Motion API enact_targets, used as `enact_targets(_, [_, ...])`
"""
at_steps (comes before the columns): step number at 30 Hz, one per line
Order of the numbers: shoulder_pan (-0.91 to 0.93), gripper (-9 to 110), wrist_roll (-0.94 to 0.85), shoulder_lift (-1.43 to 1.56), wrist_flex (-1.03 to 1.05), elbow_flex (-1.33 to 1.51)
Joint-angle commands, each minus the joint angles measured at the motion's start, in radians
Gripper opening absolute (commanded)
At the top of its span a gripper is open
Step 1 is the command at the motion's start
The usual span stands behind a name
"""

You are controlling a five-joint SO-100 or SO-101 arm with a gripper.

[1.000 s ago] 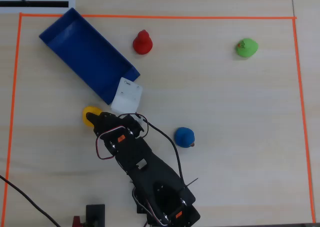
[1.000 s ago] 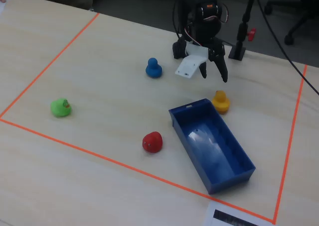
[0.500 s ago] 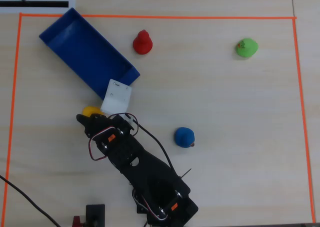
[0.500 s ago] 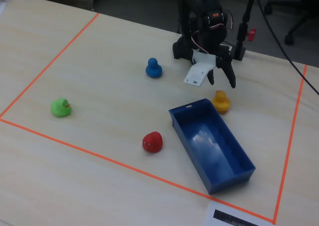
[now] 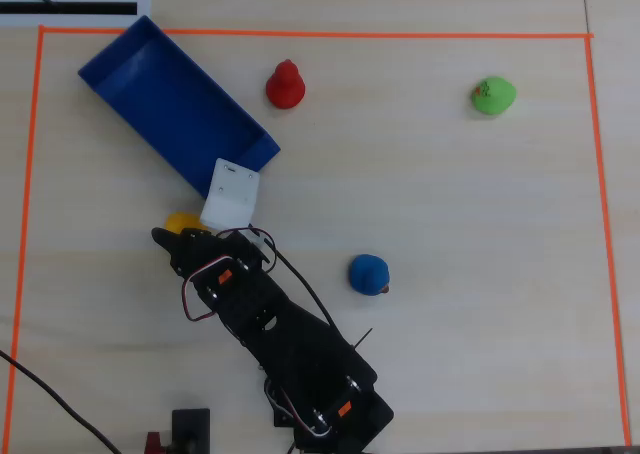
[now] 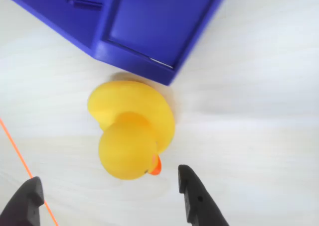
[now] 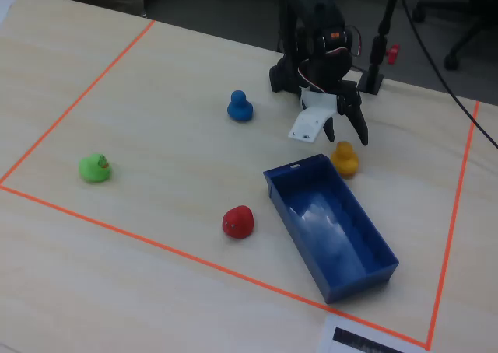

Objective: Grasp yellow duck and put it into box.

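— What sits nearest the wrist camera?

— The two dark fingertips (image 6: 197,198) of the jaws (image 6: 112,201), poking up from the bottom edge. Both are cut off by the frame, the left one slightly more. They stand released, well apart, with nothing between them.

— And the yellow duck (image 6: 130,129)?

— On the table (image 6: 259,111), just above the gap between the tips, untouched. Its head faces the camera, the orange beak low on the right. Its far side lies just beside the corner of the blue box (image 6: 149,24); whether they touch I cannot tell.

— Does the overhead view help?

— Hardly — there the yellow duck (image 5: 183,222) is a small sliver, mostly hidden under the black arm (image 5: 270,324) and a white plate (image 5: 231,195) on it. The jaws themselves are hard to make out against the arm's dark body. The blue box (image 5: 170,99) lies slantwise at upper left, its near end partly covered by that white plate.

— The fixed view?

— Clearer. The yellow duck (image 7: 345,159) stands outside the blue box (image 7: 331,225), at its far right corner, with one dark finger hanging just above it. The box interior shows only glare.

— Anything else?

— A red duck (image 7: 237,221) near the box's left side, a blue duck (image 7: 240,106) and a green duck (image 7: 95,168) farther off, all inside the orange tape (image 7: 156,244) outline. The tape's corners run partly out of frame.
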Motion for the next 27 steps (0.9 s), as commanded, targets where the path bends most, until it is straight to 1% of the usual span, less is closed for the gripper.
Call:
enact_targets(1, [0.018,36,-0.005,0.002,-0.043,-0.002])
enact_targets(10, [0.009,35,-0.005,-0.014,-0.127,0.044])
enact_targets(20, [-0.002,33,0.002,-0.109,-0.204,0.044])
enact_targets(21, [0.002,31,0.002,-0.110,-0.204,0.038])
enact_targets(23, [0.012,21,0.002,-0.114,-0.206,0.029])
enact_targets(24, [0.018,14,0.003,-0.114,-0.209,0.028])
enact_targets(25, [0.026,3,0.006,-0.115,-0.212,0.026])
enact_targets(26, [0.032,0,0.006,-0.115,-0.213,0.026])
enact_targets(27, [0.037,0,0.003,-0.115,-0.213,0.026])
